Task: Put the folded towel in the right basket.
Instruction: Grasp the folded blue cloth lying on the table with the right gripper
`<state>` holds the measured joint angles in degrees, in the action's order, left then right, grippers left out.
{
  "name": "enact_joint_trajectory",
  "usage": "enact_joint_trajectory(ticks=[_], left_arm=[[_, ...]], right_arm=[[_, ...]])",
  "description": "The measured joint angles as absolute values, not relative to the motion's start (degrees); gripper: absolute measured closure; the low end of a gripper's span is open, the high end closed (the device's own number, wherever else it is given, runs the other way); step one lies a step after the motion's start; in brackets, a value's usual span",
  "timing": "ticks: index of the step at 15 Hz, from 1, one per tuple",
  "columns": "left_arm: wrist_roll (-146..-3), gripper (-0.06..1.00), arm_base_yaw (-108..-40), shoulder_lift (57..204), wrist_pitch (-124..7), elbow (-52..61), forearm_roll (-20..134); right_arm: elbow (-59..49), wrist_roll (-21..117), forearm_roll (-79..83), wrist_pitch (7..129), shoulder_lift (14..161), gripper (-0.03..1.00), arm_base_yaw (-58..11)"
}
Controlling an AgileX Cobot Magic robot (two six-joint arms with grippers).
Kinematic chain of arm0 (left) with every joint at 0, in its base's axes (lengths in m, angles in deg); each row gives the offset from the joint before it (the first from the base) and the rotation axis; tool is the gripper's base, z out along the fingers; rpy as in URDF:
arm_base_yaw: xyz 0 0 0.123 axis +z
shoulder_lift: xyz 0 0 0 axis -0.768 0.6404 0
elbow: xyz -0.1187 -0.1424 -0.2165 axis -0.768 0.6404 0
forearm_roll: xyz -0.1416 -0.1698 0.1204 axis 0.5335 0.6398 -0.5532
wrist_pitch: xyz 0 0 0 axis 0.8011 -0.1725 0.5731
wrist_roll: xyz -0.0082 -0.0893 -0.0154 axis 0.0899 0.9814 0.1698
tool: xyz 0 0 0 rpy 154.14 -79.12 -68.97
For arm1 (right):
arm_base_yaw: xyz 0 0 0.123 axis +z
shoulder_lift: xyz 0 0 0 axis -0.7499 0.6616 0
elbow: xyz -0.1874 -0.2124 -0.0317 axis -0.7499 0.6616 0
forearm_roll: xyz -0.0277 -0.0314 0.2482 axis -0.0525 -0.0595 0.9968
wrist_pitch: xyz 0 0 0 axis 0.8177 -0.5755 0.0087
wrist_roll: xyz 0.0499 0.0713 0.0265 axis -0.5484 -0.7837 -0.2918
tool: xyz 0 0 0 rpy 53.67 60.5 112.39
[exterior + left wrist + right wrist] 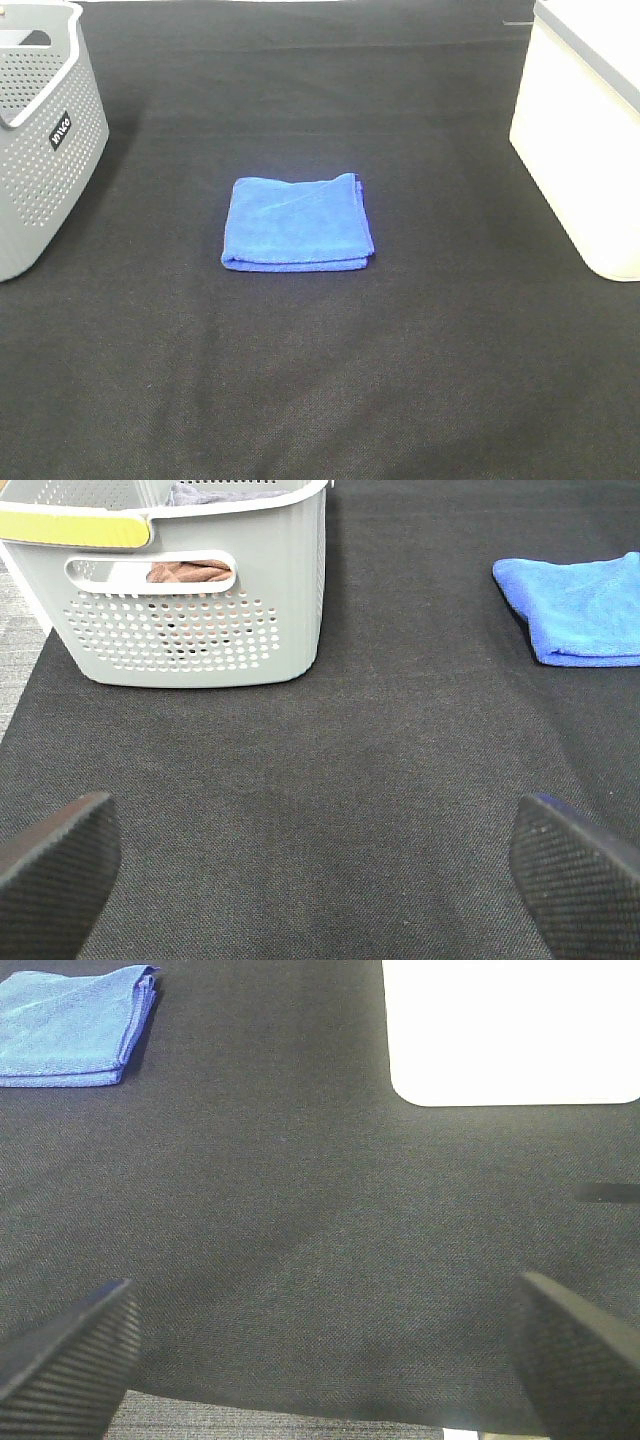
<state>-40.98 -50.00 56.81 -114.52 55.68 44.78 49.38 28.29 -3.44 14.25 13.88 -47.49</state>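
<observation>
A folded blue towel (298, 223) lies flat on the black table, near the middle. It also shows in the left wrist view (580, 610) and in the right wrist view (72, 1026). The white right basket (588, 130) stands at the table's right edge and shows in the right wrist view (510, 1030). Neither arm shows in the exterior high view. My left gripper (320, 875) is open and empty over bare cloth, well short of the towel. My right gripper (325, 1355) is open and empty near the table's front edge.
A grey perforated basket (40, 140) stands at the left edge. In the left wrist view (200, 590) it holds brown cloth (190, 572) seen through its handle slot. Black cloth (320, 380) covers the table.
</observation>
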Motion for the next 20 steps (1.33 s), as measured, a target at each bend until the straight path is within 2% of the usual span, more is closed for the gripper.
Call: enact_joint_trajectory(ticks=[9, 11, 16, 20], left_arm=[[-40.98, -0.04, -50.0, 56.81, -114.52, 55.68, 44.78], [-40.98, -0.04, -50.0, 56.81, -114.52, 55.68, 44.78], [-40.98, -0.04, -50.0, 56.81, -114.52, 55.68, 44.78], [-40.98, -0.04, -50.0, 56.81, -114.52, 55.68, 44.78]], right_arm=[[48.75, 28.92, -2.75, 14.08, 15.19, 0.0, -47.49], [43.65, 29.5, -0.17, 12.47, 24.82, 0.0, -47.49], [13.29, 29.84, 8.19, 8.23, 61.49, 0.0, -47.49], [6.58, 32.99, 21.95, 8.58, 76.84, 0.0, -46.63]])
